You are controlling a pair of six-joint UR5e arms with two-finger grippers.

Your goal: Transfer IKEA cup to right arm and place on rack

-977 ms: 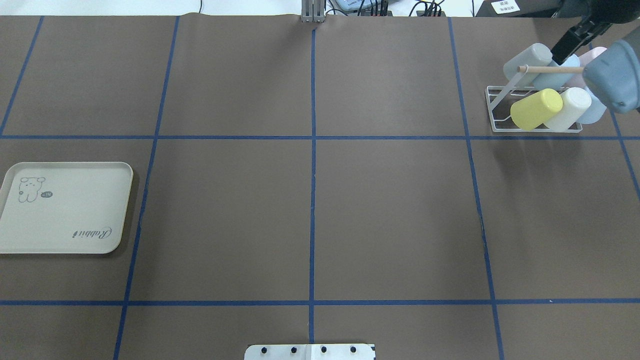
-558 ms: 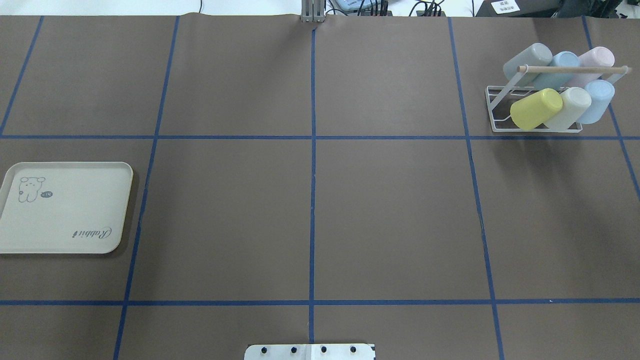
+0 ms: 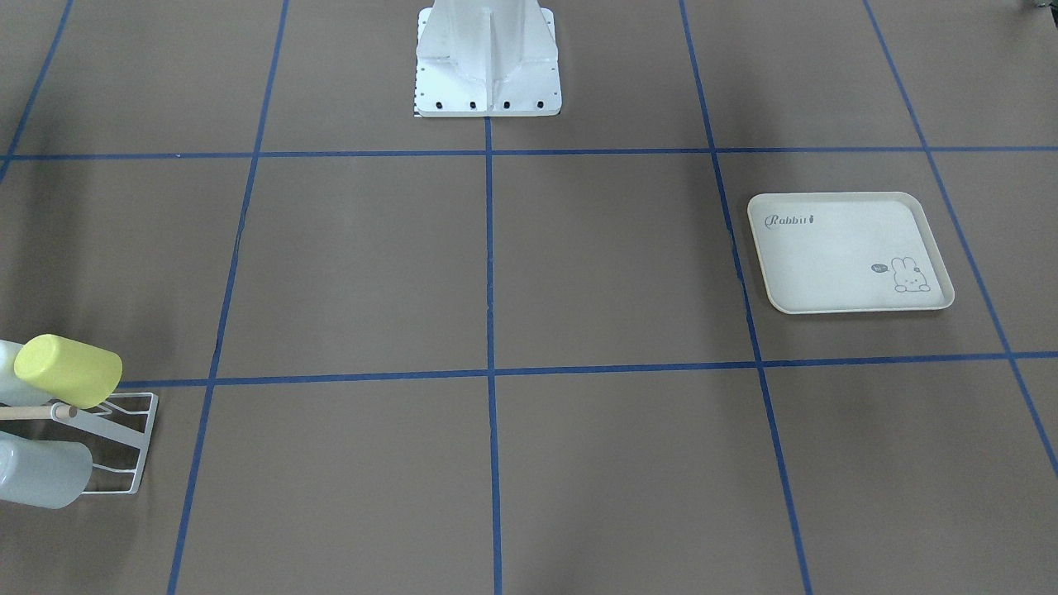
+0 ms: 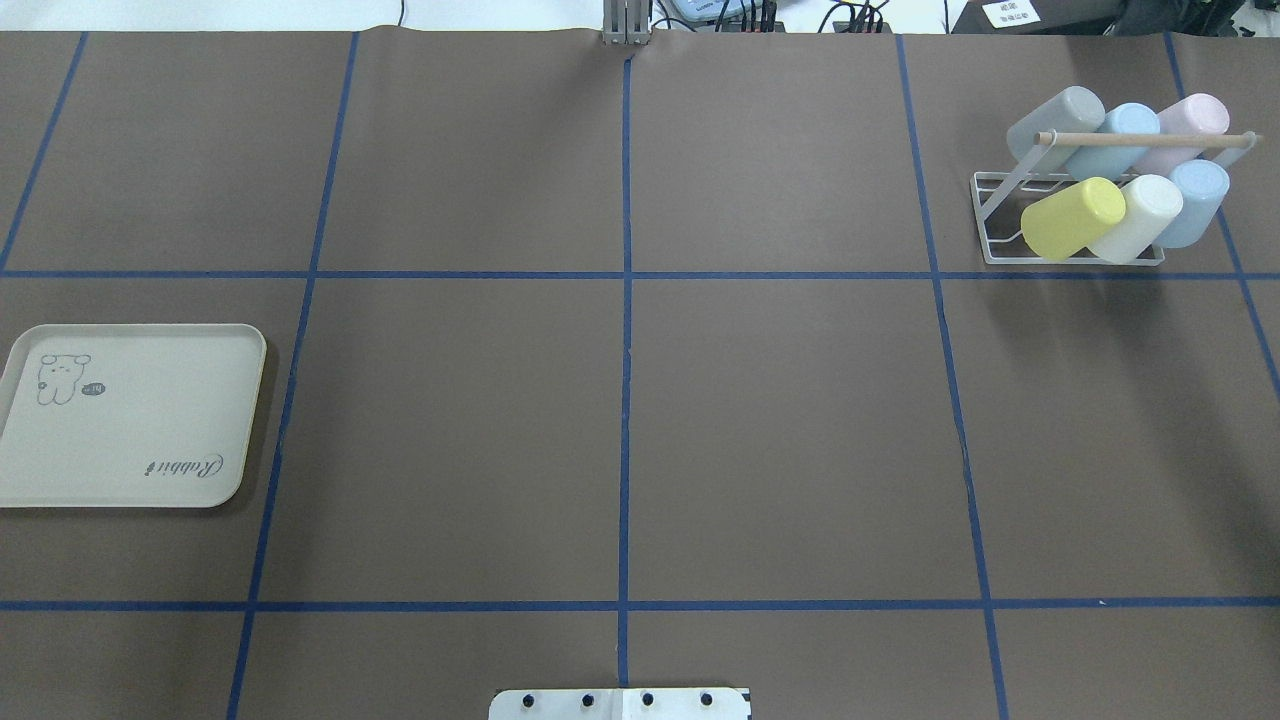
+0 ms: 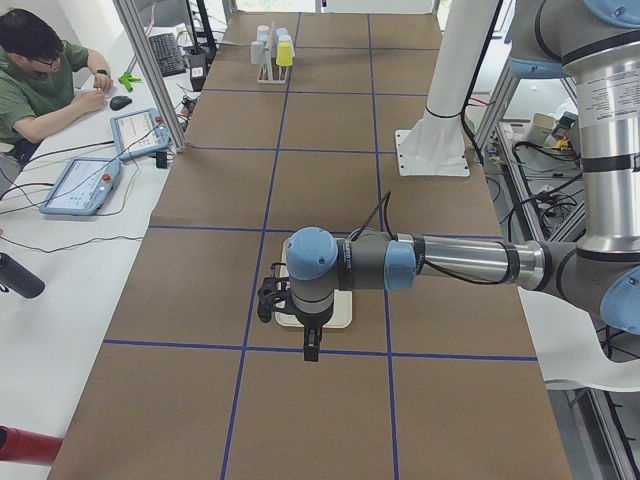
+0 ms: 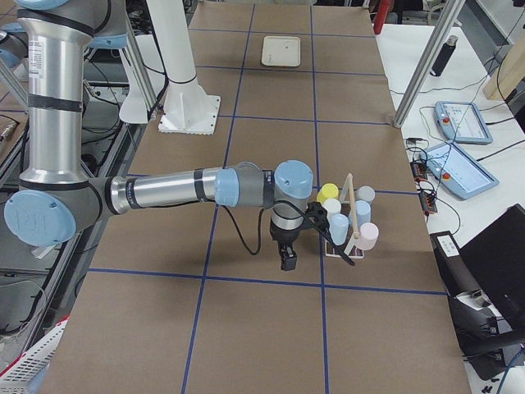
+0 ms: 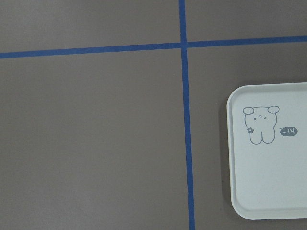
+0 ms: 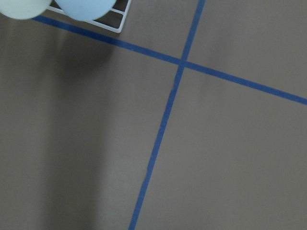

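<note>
The rack (image 3: 99, 442) is cut off by the front-facing view's left edge, the tray (image 7: 268, 187) by the left wrist view's right edge, and the left gripper (image 5: 311, 350) and right gripper (image 6: 287, 261), shown only in side views, are too small for their aperture to be determined.

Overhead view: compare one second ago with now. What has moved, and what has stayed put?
The right arm, which hung over the right end of the rack, has drawn back out of this view, uncovering the pink cup. The cups, rack and tray kept their places.
</note>
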